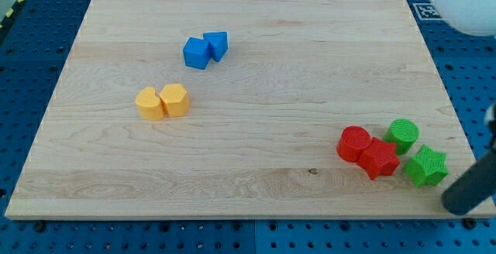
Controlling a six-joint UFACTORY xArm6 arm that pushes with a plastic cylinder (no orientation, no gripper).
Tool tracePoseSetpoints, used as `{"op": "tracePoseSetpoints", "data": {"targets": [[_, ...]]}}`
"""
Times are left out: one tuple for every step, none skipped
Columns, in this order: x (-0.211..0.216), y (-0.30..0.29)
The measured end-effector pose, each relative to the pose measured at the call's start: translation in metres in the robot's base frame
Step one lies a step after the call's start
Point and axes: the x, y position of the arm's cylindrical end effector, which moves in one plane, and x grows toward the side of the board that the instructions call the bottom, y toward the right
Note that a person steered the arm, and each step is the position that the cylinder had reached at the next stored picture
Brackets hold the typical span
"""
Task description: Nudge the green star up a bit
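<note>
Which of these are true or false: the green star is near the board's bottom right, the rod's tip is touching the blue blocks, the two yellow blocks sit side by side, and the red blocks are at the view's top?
1. The green star lies near the board's bottom right: true.
2. My tip touches the blue blocks: false; it sits just right of and below the green star.
3. The two yellow blocks sit side by side: true.
4. The red blocks are at the view's top: false; they lie low, left of the green star and green cylinder.
</note>
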Motion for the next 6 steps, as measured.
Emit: {"op": "tracePoseSetpoints", "data": {"targets": [[0.0, 0.004], [0.0, 0.004], [0.0, 0.0], [0.0, 0.0], [-0.001, -0.009], [-0.005, -0.029]]}}
